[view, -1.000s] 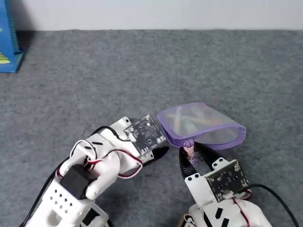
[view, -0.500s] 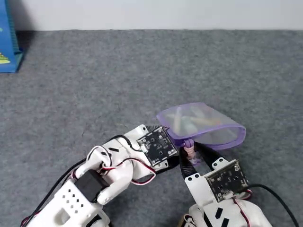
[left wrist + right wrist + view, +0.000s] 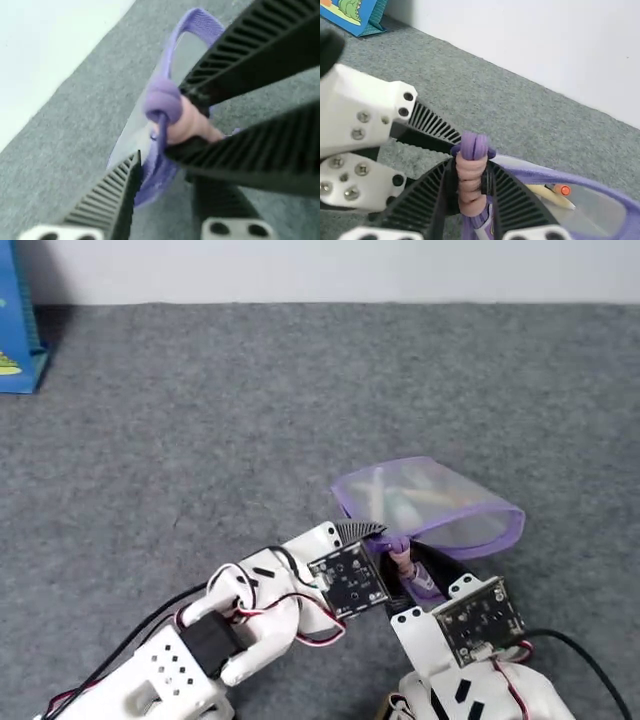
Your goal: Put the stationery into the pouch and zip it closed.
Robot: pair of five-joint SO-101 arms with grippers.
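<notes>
Has a pouch (image 3: 430,505) held up off the gray table (image 3: 200,420) by its pull, just in front of both arms. Looks soft and floppy, made of thin see-through purple plastic with a thicker purple strip along the mouth. Holds the stationery (image 3: 400,502) inside: long thin pens and pencils, hard and smooth, one with an orange tip. Gapes at the mouth, so not yet zipped shut. Probably weighs very little and may swing or fold up as it hangs, so needs pinning at one end while the zip gets pulled. Pinches the pull (image 3: 470,175), a fat knotted cord in pink and purple, tight between the right fingers (image 3: 505,192), black and ribbed. Looks squashy there, so a good thing to grip without slipping. Has the left fingers (image 3: 117,195) closing in on the pull, close to the purple edge of the pouch, with nothing squeezed in them. Best to grab the thick strip at the end of the mouth, not the thin shiny side, likely too slippery and quick to crumple. Better to tug slow and gentle along the strip.
</notes>
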